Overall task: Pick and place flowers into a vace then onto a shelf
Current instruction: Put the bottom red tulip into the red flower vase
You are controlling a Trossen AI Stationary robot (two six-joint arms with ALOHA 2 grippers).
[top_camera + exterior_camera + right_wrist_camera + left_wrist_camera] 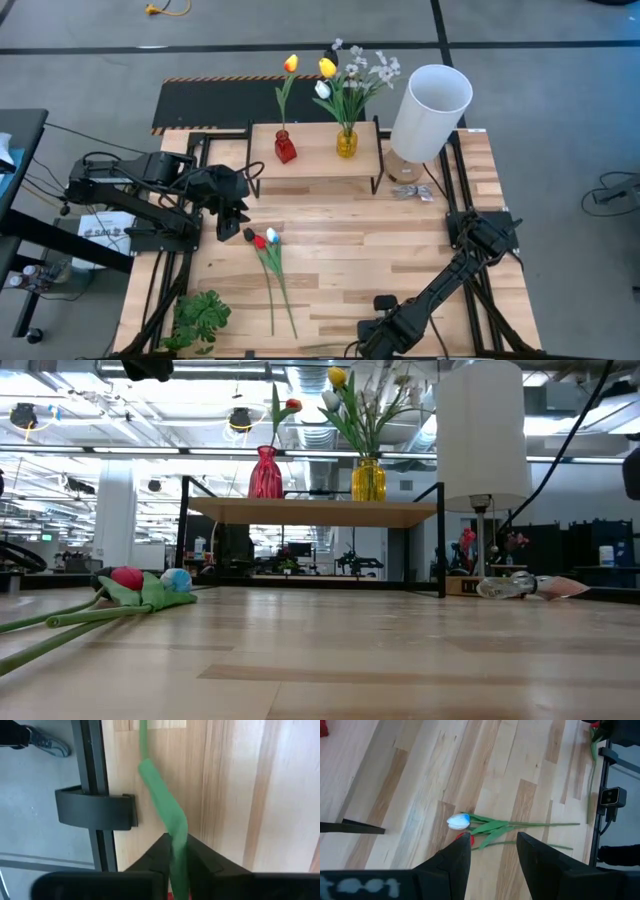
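Light wood filled the high view; the shelf point(318, 160) at upper centre carried a red vase point(285, 147) and a yellow vase point(346, 141), each already holding flowers; three loose tulips point(268, 243) lay left of centre, just beside the left gripper point(236, 222); the right gripper point(372, 340) sat at the bottom edge, partly cut off. The left wrist view showed those fingers standing apart above the tulip heads, probably lining up a grasp. The right wrist view showed fingers pinched on a green stem point(170, 827); its bloom was hidden.
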